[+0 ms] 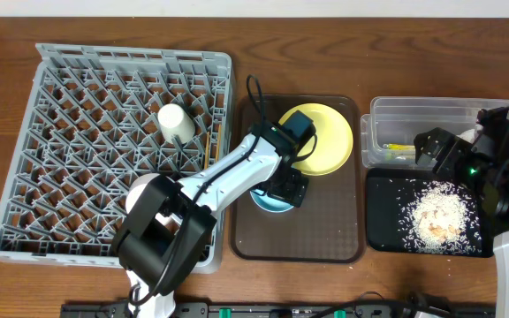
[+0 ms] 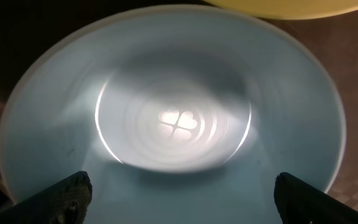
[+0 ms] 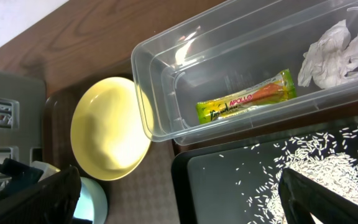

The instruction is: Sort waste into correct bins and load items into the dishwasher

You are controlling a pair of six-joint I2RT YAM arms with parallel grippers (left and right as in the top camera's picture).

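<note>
The light blue bowl [image 2: 179, 93] fills the left wrist view and sits on the brown serving tray [image 1: 325, 230]. My left gripper [image 2: 179, 202] hangs open just over its near side, a black finger on each side and nothing held. From overhead the bowl [image 1: 268, 206] peeks out under that gripper [image 1: 284, 187], next to the yellow plate [image 1: 330, 141]. A white cup [image 1: 175, 121] stands in the grey dish rack [image 1: 78, 106]. The clear tub [image 3: 166, 81] holds the green-yellow sachet [image 3: 247, 102] and the crumpled napkin [image 3: 334, 53]. Rice scraps [image 3: 328, 165] lie in the black tray [image 3: 229, 180]. My right gripper [image 3: 185, 205] is open above the tub and black tray.
The brown serving tray lies between the dish rack on the left and the tub [image 1: 431, 115] and black tray [image 1: 387, 221] on the right. The left arm reaches from the front edge across the rack's right corner. The right arm's base stands at the far right.
</note>
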